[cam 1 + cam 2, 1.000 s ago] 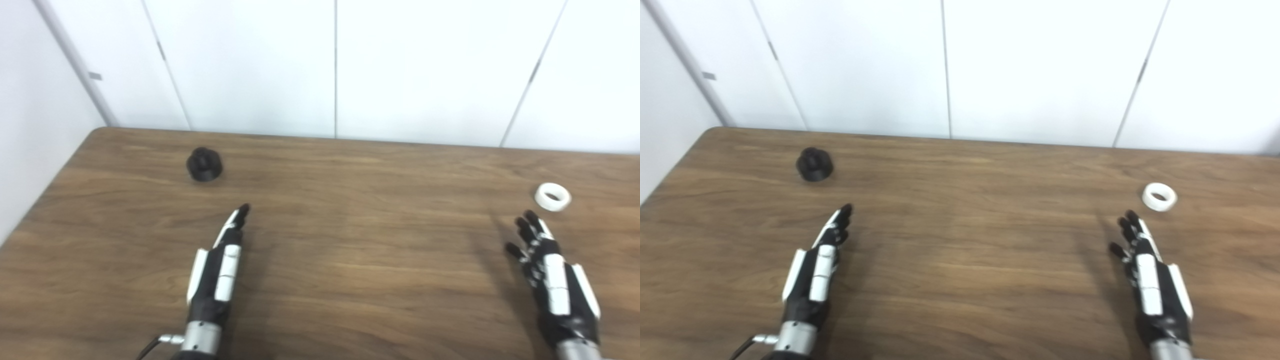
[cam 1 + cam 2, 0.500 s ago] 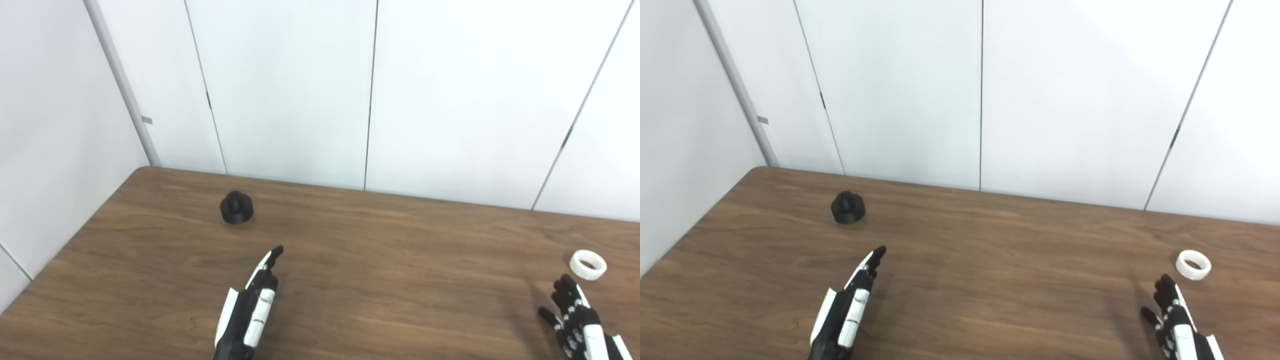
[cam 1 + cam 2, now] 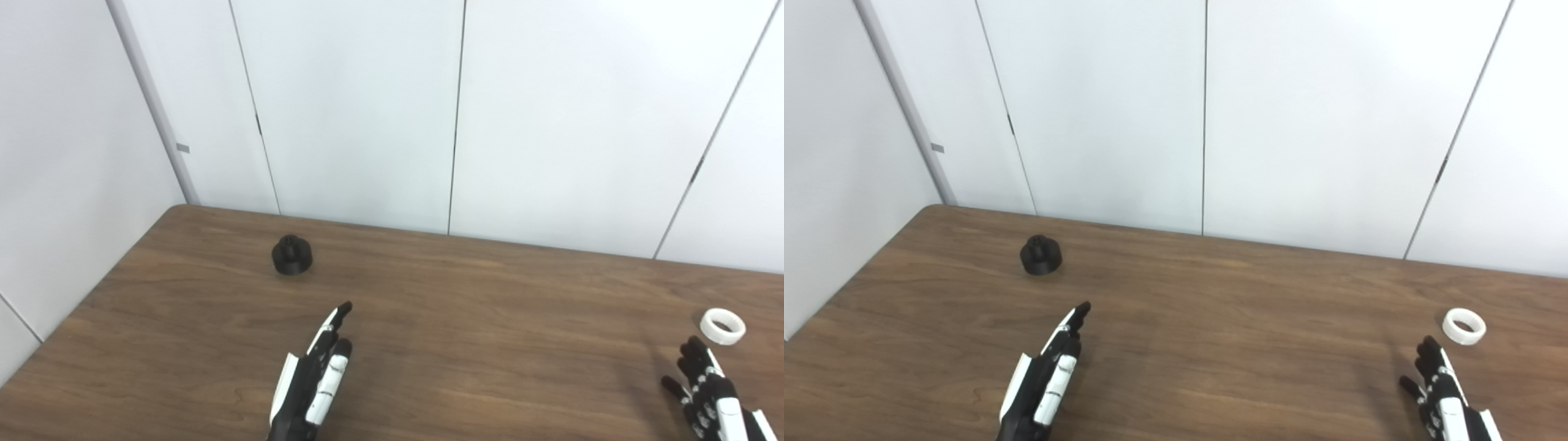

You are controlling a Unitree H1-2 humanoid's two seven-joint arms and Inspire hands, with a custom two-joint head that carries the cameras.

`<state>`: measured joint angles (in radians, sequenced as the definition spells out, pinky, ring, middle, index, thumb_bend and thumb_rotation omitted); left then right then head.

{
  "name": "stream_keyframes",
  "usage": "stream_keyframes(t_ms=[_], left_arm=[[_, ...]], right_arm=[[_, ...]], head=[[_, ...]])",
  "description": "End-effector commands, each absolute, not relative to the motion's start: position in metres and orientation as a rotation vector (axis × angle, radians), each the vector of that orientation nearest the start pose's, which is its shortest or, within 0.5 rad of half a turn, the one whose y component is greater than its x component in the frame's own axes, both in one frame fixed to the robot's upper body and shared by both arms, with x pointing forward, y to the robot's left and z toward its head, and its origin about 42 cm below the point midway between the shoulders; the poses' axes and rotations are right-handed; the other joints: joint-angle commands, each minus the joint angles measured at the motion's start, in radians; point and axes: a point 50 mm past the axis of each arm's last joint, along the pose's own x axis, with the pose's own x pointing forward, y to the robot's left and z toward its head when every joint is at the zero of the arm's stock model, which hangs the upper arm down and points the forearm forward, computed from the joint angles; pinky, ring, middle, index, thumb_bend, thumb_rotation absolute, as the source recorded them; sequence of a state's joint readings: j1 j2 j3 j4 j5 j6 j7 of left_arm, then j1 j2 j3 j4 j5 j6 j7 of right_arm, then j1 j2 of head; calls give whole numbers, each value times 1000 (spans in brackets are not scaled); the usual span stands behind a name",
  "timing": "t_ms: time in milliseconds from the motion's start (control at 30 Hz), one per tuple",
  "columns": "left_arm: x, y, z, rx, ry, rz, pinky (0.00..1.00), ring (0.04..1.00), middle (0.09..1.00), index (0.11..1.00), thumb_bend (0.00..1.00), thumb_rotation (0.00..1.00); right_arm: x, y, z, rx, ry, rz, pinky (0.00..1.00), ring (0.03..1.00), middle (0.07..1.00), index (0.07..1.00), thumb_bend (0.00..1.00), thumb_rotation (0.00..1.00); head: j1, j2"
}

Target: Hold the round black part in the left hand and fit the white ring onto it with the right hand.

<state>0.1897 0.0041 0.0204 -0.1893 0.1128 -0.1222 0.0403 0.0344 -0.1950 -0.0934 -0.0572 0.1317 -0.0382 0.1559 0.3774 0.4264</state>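
Note:
The round black part (image 3: 292,255) stands on the wooden table (image 3: 478,306) toward its far left. My left hand (image 3: 312,380) is open near the bottom edge, fingers stretched out flat and pointing up toward the part, a clear gap short of it. The white ring (image 3: 723,326) lies flat at the table's right side. Just below the ring, my right hand (image 3: 707,398) is open with fingers spread, its tips close to the ring but apart from it. Both hands hold nothing.
White wall panels (image 3: 367,110) rise straight behind the table's far edge and along its left side. The table's left edge (image 3: 79,306) runs diagonally down to the bottom left corner.
The camera has tilted upward since a second ago, so the whole picture shifted down. Over the last half second the left hand edged slightly right; part and ring stay put.

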Motion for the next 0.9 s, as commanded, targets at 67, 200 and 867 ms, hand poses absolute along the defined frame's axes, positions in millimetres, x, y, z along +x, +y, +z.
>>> stream_keyframes(t_ms=[67,200,867], left_arm=[[214,224,113,176,-99,150,994,989,976,953,632,616],[222,233,134,257,-130,208,999,960,936,925,780,411],[269,318,197,751,-107,372,939,967,941,884,921,322]], right_arm=[[267,-299,101,-83,-8,57,1000,1000,997,1000,436,1000],[268,-299,102,-80,-5,50,1000,1000,995,1000,447,1000],[270,-292,102,-85,-3,51,1000,1000,991,1000,422,1000]], head=[[2,8],[11,10],[14,16]])
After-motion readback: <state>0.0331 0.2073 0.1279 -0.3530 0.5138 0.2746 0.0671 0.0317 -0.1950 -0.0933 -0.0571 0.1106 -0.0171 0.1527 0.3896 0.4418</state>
